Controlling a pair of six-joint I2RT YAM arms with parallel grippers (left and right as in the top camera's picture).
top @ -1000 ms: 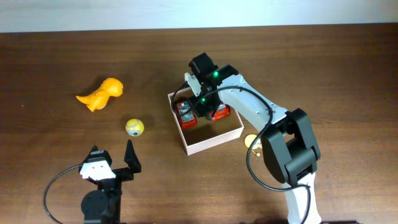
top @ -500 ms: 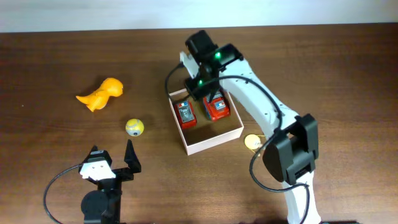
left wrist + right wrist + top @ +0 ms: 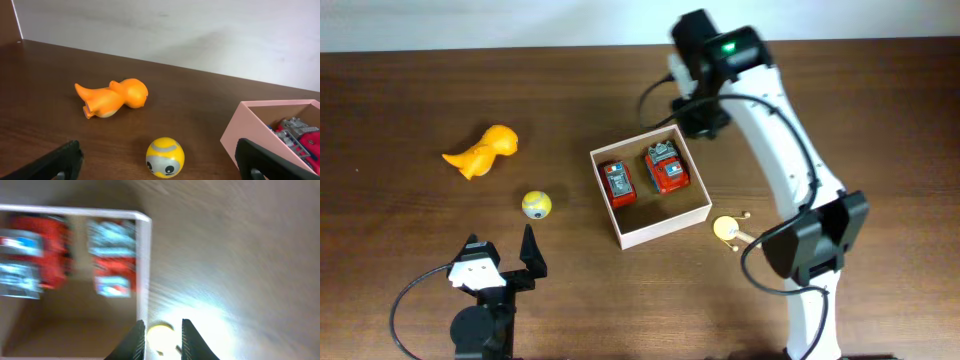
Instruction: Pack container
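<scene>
Dark brown wood table (image 3: 840, 120), white wall along the far edge.

- container (image 3: 660, 228): sits near table centre, rotated a bit off the table edges, open top up. Left wrist view catches its left side and far left corner at the right edge, wall looks pinkish there.
- 2 red toy cars inside, side by side in the far half: left car (image 3: 618, 183), right car (image 3: 666, 168). Near half of the box floor is bare. They sit close together but do not touch.
- orange dinosaur (image 3: 482, 152): lying on its side on the table, well left of the container.
- yellow ball (image 3: 536, 205): on the table between dinosaur and container, nearer the left arm. It has a grey face.
- small yellow toy (image 3: 727, 228): on the table just right of the container's near right side. It is blurred in the right wrist view, so I can't make out details.

Arms:
- left gripper (image 3: 500, 245): well above the near edge of the table, fingers spread wide, nothing held, pointing toward the ball.
- right gripper (image 3: 162, 321): beyond the container's far right corner, outside the box. Fingers stand apart with a narrow gap, gripping nothing. The wrist view is motion-blurred.
</scene>
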